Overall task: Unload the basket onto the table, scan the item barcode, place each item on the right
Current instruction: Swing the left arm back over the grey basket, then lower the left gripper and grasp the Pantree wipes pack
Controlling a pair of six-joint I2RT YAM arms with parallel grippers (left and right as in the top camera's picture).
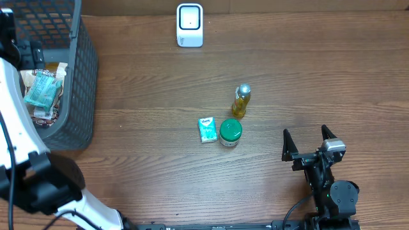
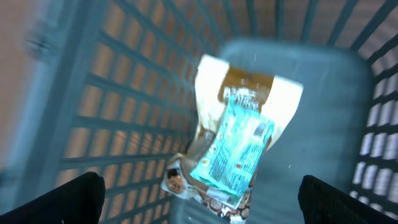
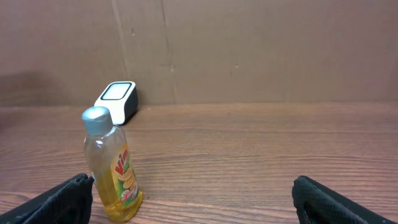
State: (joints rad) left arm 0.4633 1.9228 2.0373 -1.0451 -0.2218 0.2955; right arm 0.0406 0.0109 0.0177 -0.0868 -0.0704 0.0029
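The left gripper [image 2: 199,188] hangs over the basket [image 1: 80,96] at the far left, jaws wide and empty, above a teal packet [image 1: 41,89] lying inside. The right gripper [image 1: 305,133] sits at the near right, jaws wide and empty. The scanner [image 1: 190,25] stands at the far edge, with a bottle [image 1: 241,101], a jar [image 1: 230,131] and a small pack [image 1: 207,130] mid-table.

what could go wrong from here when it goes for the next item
The bottle stands tall and narrow near the jar; a sideways brush from the right end effector might tip it. The jar sits right beside the small teal box, so closing on one may shove the other. The left end effector hangs open over the basket; swinging out low could snag its mesh wall.
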